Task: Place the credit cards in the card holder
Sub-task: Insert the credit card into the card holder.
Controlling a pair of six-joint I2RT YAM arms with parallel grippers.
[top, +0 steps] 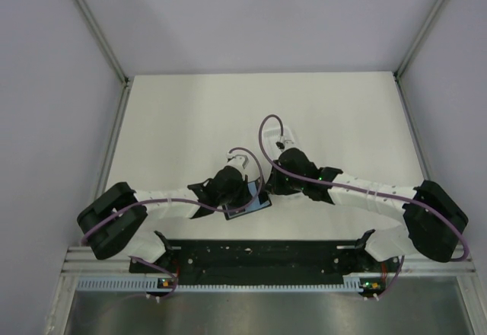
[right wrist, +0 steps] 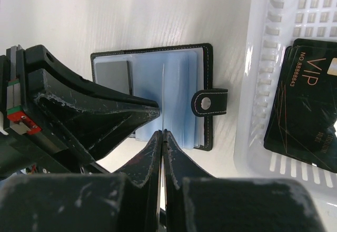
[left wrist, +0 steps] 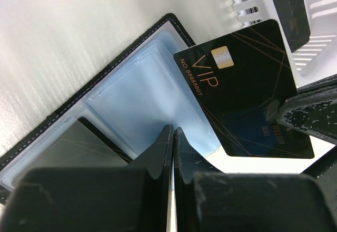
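Jaws shut: left pinching clear sleeve [left wrist: 142,100] in card holder [right wrist: 181,84], right gripping glossy card [left wrist: 247,84].

Glossy credit card [left wrist: 247,89]; card holder [left wrist: 139,105] lined with shiny plastic.

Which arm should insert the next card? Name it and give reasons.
Right, probably. The right gripper holds a credit card over the open card holder. The left gripper is shut low over it, carrying no card.
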